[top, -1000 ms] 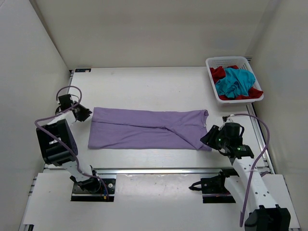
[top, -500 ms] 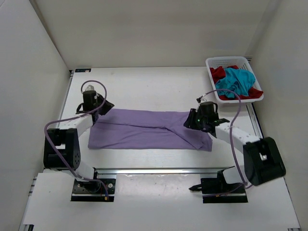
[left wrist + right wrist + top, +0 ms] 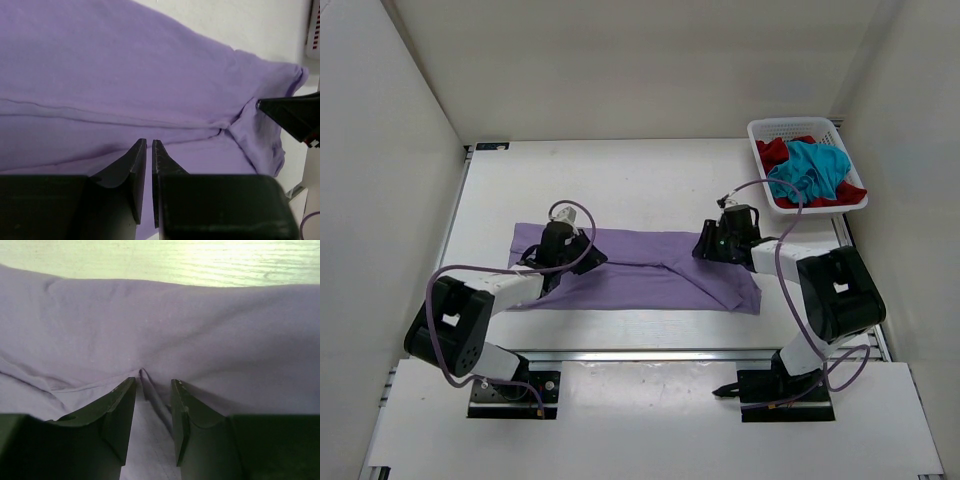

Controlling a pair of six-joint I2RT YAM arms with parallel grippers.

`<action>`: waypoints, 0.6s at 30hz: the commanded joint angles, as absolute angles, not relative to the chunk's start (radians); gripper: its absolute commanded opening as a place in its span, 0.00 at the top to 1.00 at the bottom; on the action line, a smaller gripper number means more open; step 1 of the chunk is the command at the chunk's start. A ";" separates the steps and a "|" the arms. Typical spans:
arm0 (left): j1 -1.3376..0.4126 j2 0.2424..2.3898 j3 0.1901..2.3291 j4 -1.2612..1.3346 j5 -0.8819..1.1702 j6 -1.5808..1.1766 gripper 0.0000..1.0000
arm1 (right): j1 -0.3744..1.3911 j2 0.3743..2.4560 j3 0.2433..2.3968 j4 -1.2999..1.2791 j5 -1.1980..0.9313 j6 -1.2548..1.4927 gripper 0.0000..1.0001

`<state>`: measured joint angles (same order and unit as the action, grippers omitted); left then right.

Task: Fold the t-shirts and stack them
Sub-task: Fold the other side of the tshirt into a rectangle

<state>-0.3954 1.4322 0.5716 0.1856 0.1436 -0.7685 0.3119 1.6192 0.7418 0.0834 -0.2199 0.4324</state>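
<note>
Tabletop (image 3: 640,180) shirt (image 3: 650,275): wrist views show left end effector (image 3: 149,143) together, right end effector (image 3: 153,383) apart.

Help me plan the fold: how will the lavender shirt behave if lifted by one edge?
Probably floppy: the lavender shirt lies flat with soft creases and puckers at the right tool. Likely light: its doubled layers lie thin. It may drag and bunch on the table rather than slide whole.

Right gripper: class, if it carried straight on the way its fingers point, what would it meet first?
The lavender t-shirt. The right gripper points down at it, fingers apart astride a small raised crease; the cloth looks very near, perhaps touching, though depth is unclear.
</note>
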 commanded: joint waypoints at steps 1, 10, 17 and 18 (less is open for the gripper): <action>-0.416 1.414 0.535 0.239 0.149 -0.772 0.79 | 0.339 1.598 0.730 0.135 -0.210 0.420 0.67; -0.411 1.381 0.440 0.324 0.169 -0.819 0.81 | 0.362 1.609 0.753 0.104 -0.225 0.403 0.75; -0.400 1.355 0.426 0.328 0.179 -0.819 0.81 | 0.396 1.516 0.732 0.049 -0.132 0.413 0.93; -0.399 1.359 0.429 0.322 0.172 -0.824 0.81 | 0.409 1.490 0.726 0.043 -0.123 0.417 0.92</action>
